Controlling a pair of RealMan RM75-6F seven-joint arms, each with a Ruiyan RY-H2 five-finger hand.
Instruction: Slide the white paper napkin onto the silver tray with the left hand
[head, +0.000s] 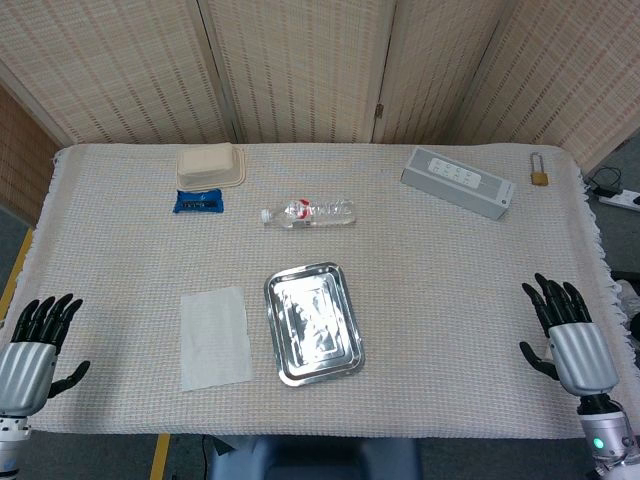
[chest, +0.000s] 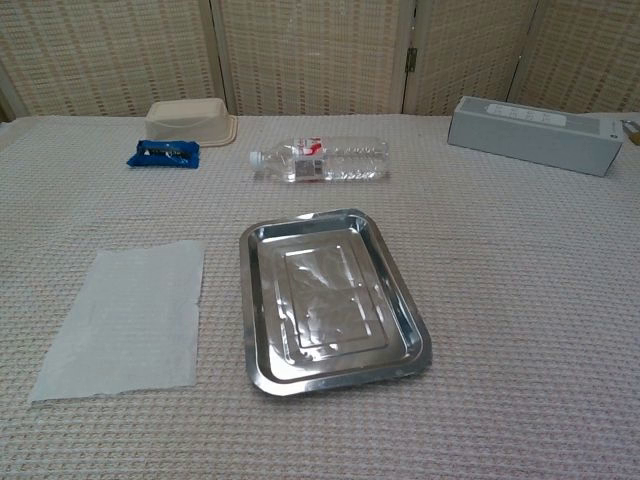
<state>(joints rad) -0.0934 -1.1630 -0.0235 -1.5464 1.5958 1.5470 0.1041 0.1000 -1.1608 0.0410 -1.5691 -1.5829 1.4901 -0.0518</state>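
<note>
The white paper napkin (head: 214, 337) (chest: 127, 317) lies flat on the cloth, just left of the silver tray (head: 313, 322) (chest: 326, 300), with a narrow gap between them. The tray holds nothing. In the head view my left hand (head: 36, 340) hangs at the table's near left corner, well left of the napkin, fingers spread and holding nothing. My right hand (head: 571, 338) sits at the near right corner, also spread and holding nothing. Neither hand shows in the chest view.
A clear water bottle (head: 308, 213) (chest: 320, 160) lies on its side behind the tray. At the back left sit a beige box (head: 209, 165) (chest: 188, 121) and a blue packet (head: 198, 201) (chest: 163, 153). A grey power strip (head: 458, 182) (chest: 535, 134) and a padlock (head: 539, 175) lie at the back right.
</note>
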